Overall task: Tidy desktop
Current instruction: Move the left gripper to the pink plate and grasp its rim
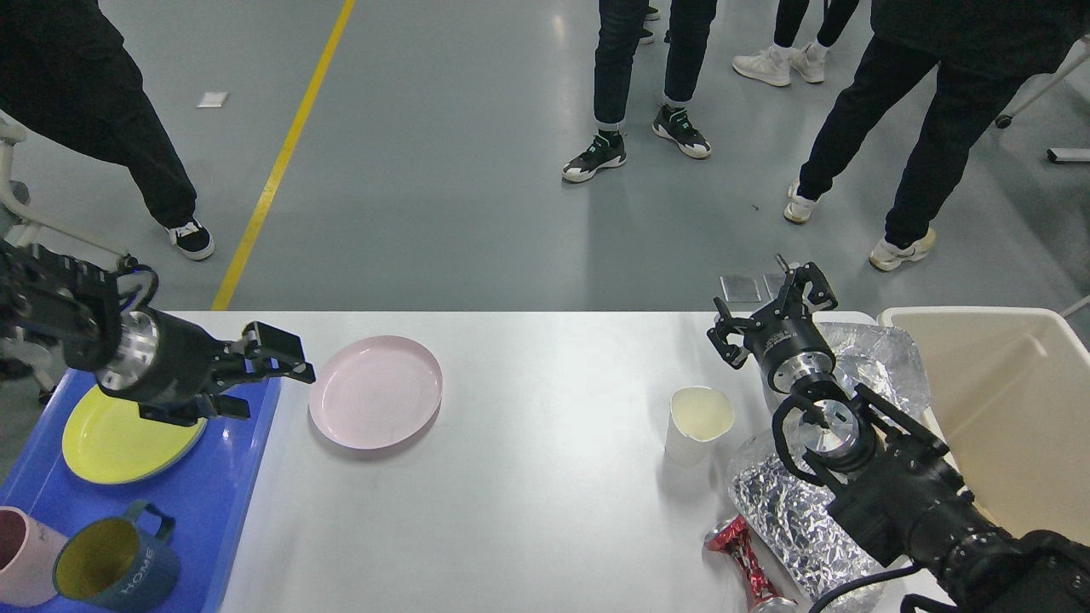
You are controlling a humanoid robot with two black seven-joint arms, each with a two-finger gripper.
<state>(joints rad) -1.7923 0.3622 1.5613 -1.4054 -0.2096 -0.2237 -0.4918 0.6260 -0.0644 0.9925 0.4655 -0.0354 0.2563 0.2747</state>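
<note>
The white desktop (545,477) spans the lower half of the head view. A pink plate (375,403) lies on it left of centre. My left gripper (272,390) hovers over the right rim of the blue tray (230,494), just left of the pink plate, open with nothing between its fingers. A white paper cup (698,423) stands at the right, and a crushed red can (739,552) lies near the front edge. Behind the cup, my right gripper (771,311) is raised over the table's far edge, open and empty.
The tray holds a yellow plate (119,434), a blue mug (115,569) and a pink mug (21,553). Crumpled foil (796,511) lies under my right arm, more foil (881,366) beside it. A beige bin (1013,409) stands at the right. People stand beyond the table.
</note>
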